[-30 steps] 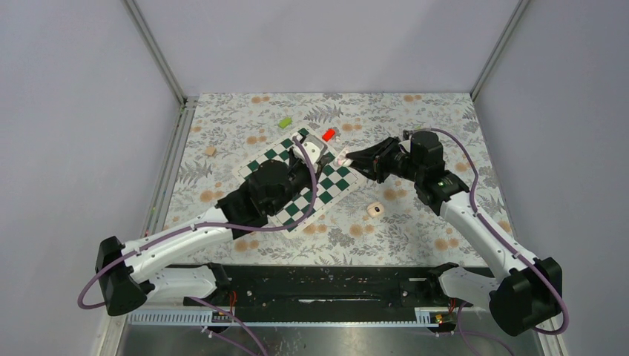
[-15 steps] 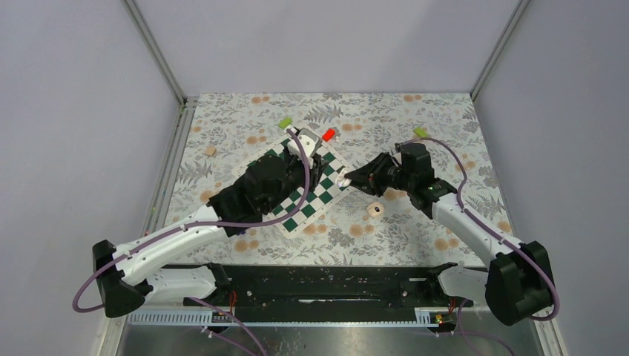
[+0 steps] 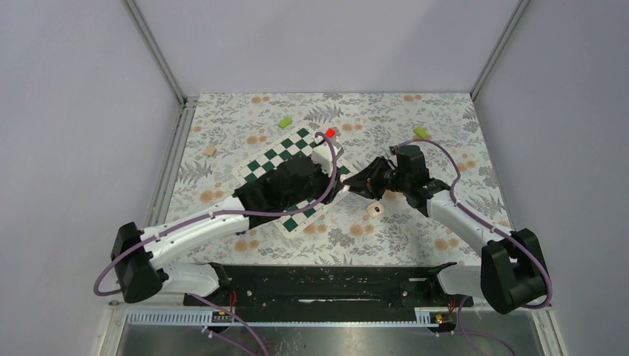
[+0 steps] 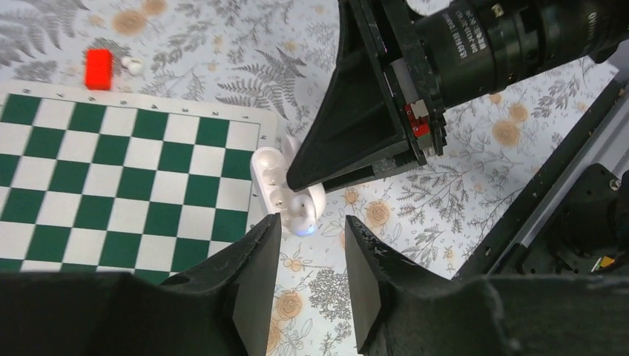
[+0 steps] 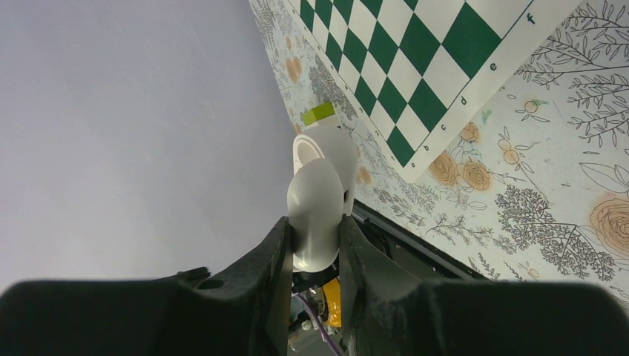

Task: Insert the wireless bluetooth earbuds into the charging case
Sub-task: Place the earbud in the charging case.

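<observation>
Left wrist view: right gripper (image 4: 297,176) pinches the glossy white hinged plastic case (image 4: 267,170); left gripper (image 4: 311,231) part-open, empty (its brush could unseat the white oval plastic earbud (image 4: 303,213))

From above, the left arm (image 3: 289,189) covers the chessboard's (image 3: 276,153) middle squares. At the board's right corner the right gripper (image 4: 297,179) blocks about half the case (image 4: 268,174), so I can't tell what's seated inside. There are also two white specks (image 4: 131,64) just off the board's far corner, way too tiny to identify.
</observation>
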